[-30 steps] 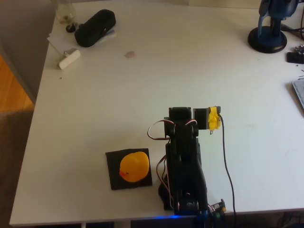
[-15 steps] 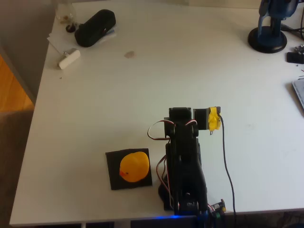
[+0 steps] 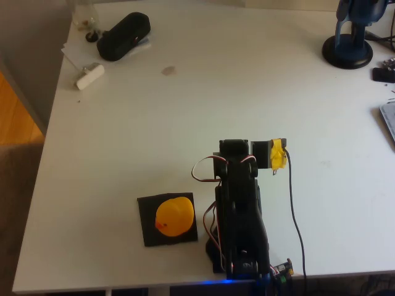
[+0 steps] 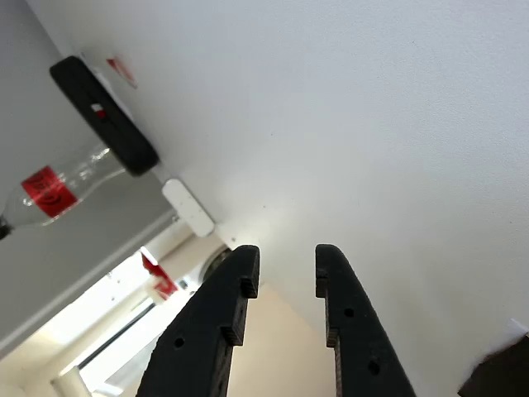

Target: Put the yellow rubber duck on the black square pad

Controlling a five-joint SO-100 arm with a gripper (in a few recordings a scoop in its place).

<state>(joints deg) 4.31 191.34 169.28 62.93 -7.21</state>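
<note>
In the overhead view the yellow rubber duck (image 3: 174, 216) sits on the black square pad (image 3: 147, 216) near the table's front edge, its orange beak toward the lower left. The black arm (image 3: 239, 209) is folded up just right of the pad, apart from the duck. In the wrist view my gripper (image 4: 283, 255) points across the bare white table toward the far corner. Its two black fingers (image 4: 223, 314) stand a narrow gap apart, with nothing between them.
A bulky black case (image 3: 123, 36), a small white block (image 3: 89, 75) and a clear bottle (image 4: 50, 190) sit at the far left corner. A blue stand (image 3: 349, 49) is at the far right. A black cable (image 3: 295, 209) runs beside the arm.
</note>
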